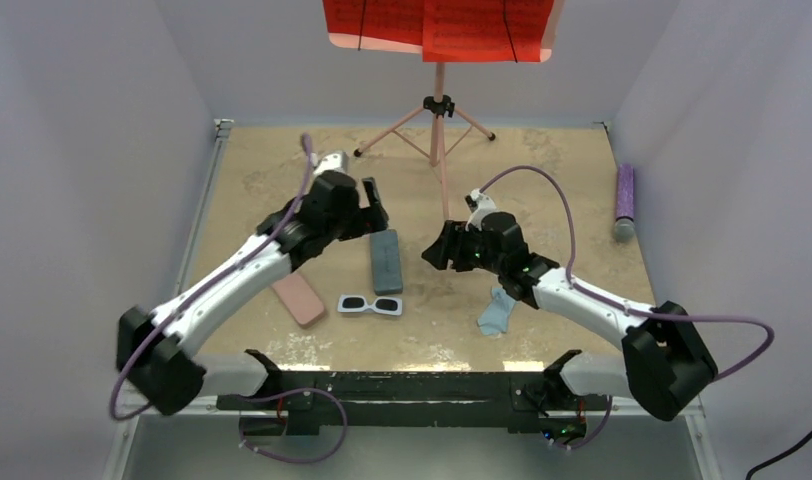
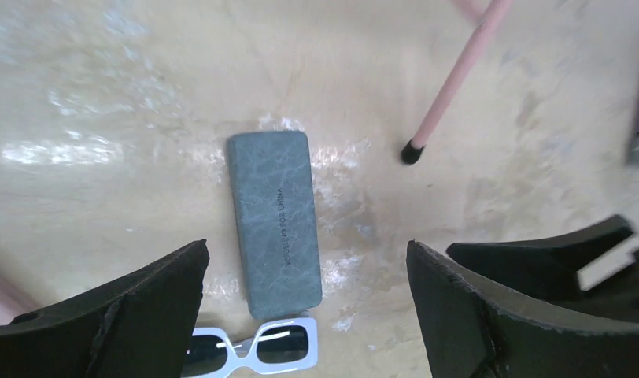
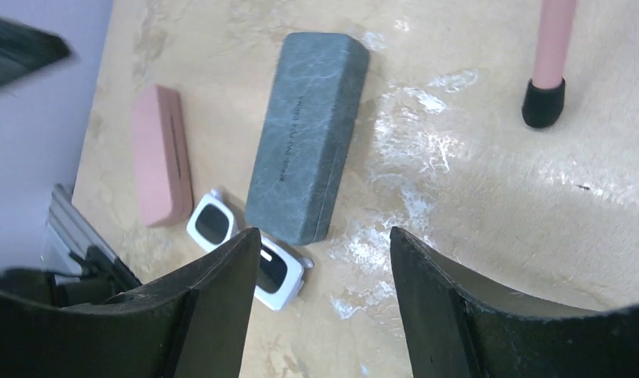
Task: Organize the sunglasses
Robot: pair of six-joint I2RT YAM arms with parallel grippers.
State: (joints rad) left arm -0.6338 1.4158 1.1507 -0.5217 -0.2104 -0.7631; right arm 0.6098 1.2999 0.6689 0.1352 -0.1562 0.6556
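The white-framed sunglasses (image 1: 370,304) lie lenses up on the tan table near the front, just in front of the near end of the grey-blue case (image 1: 386,261). They also show in the left wrist view (image 2: 261,350) and the right wrist view (image 3: 214,223). My left gripper (image 1: 374,212) is open and empty, above the far end of the case (image 2: 274,223). My right gripper (image 1: 437,248) is open and empty, to the right of the case (image 3: 307,134) and pointing left. The pink-purple pair is not in view.
A pink case (image 1: 299,298) lies left of the white sunglasses. A light blue cloth (image 1: 497,312) lies under the right arm. A pink music stand (image 1: 437,110) has a tripod leg foot (image 2: 413,151) near the case. A purple cylinder (image 1: 624,200) lies at the right wall.
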